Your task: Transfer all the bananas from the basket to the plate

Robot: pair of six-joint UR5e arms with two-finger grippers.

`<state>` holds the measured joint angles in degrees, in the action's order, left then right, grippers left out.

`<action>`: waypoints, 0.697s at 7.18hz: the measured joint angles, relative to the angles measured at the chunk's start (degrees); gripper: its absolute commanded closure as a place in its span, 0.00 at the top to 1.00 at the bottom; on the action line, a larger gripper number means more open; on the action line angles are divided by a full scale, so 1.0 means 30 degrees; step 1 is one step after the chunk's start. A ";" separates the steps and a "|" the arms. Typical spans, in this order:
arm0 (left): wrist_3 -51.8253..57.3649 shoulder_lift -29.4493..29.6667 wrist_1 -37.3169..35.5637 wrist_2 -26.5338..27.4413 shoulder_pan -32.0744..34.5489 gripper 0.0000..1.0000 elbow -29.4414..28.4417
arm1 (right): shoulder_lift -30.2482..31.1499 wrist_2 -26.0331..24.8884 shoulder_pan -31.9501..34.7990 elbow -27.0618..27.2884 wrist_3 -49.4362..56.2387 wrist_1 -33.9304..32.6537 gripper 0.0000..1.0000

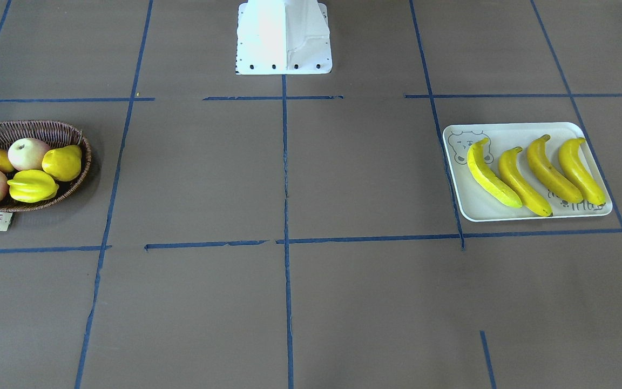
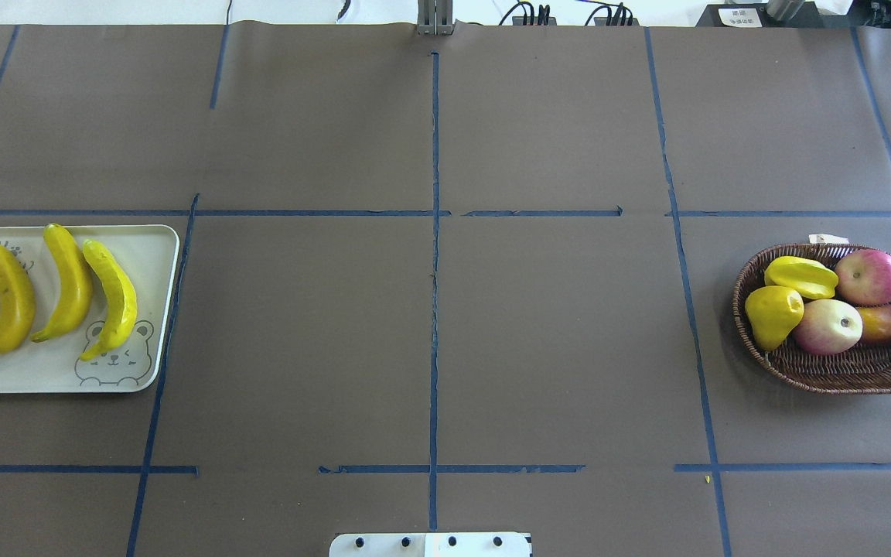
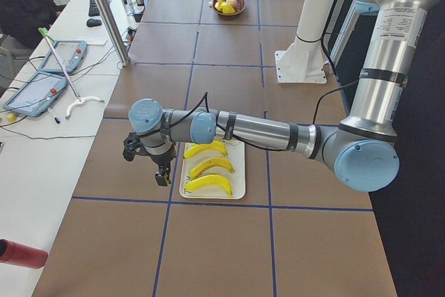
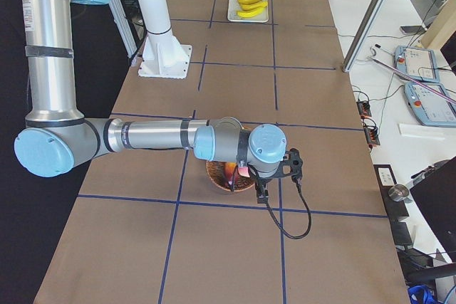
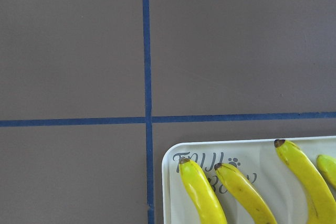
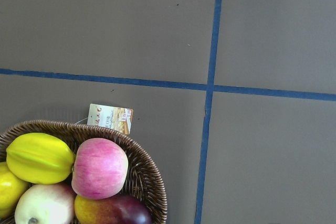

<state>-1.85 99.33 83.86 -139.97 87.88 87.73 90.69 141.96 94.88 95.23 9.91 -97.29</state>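
Several yellow bananas (image 1: 492, 175) (image 2: 113, 298) lie side by side on the cream plate (image 1: 527, 129) (image 2: 28, 371) with its bear drawing. The wicker basket (image 1: 30, 127) (image 2: 840, 375) holds apples, a starfruit, a pear-like fruit and a mango, and no banana shows in it. My left gripper (image 3: 162, 175) hangs over the table just outside the plate's (image 3: 240, 180) edge. My right gripper (image 4: 261, 191) hovers beside the basket (image 4: 217, 179). Both show only in side views, so I cannot tell whether they are open or shut. The left wrist view shows banana tips (image 5: 202, 198) on the plate (image 5: 170, 182).
The robot's white base (image 1: 284, 38) stands at the table's middle edge. Blue tape lines cross the brown table cover. A paper tag (image 6: 110, 116) lies beside the basket (image 6: 142, 166). Side benches hold tablets (image 3: 35, 92) and tools; a person sits at the far left.
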 measured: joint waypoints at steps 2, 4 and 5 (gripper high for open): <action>0.0058 -0.0417 0.0232 -0.0128 0.0236 1.00 -0.0013 | 0.0325 -0.0501 -0.0009 -0.0037 0.0030 0.0058 1.00; 0.1201 -0.0915 0.0469 -0.0024 0.1216 1.00 0.0199 | 0.0479 -0.0606 -0.0013 -0.0064 0.0035 0.0060 1.00; 0.1981 -0.1130 0.0451 0.0000 0.1492 1.00 0.0213 | 0.0504 -0.0610 -0.0014 -0.0070 0.0034 0.0059 1.00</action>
<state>4.10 95.94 85.21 -139.97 92.36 88.37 92.20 140.13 94.84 95.02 10.02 -97.12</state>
